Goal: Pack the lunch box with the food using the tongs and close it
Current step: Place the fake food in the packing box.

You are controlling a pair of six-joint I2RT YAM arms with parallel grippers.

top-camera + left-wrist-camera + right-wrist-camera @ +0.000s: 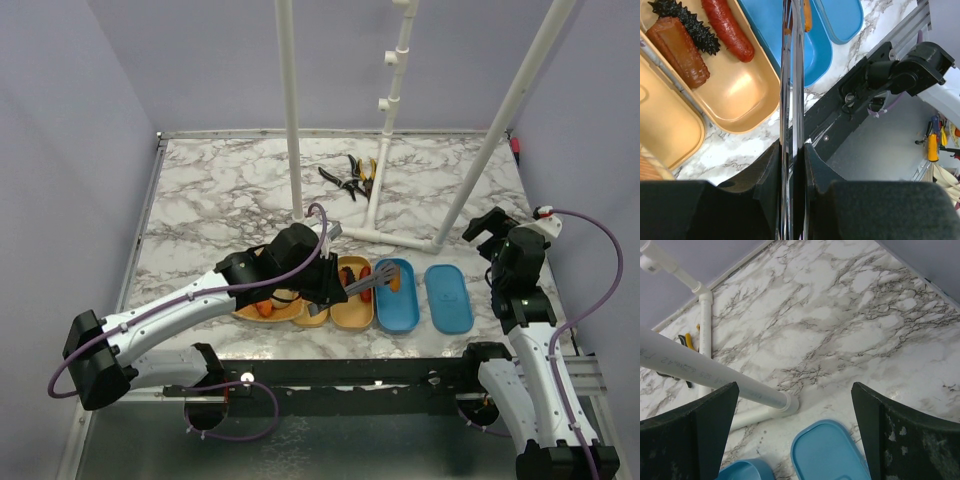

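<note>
Top external view: the left arm reaches across the marble table and its left tool is clenched on the grey tongs, whose tips extend over the open blue lunch box. The blue lid lies flat on the table just to the right of the box, apart from it. A tan tray sits touching the box on its left side. Black-and-yellow pliers lie far back, near the white pipe frame.

Left wrist view: the two fingers of the left tool press the arms of the tongs nearly together. An orange piece shows at the tong tips, above the blue floor of the box; whether it is pinched cannot be told. A red sausage, a brown sausage and a black spiky piece lie in the tan tray.

Right wrist view: the right tool hangs off to the right of the lid, fully released, with nothing between its fingers.
</note>
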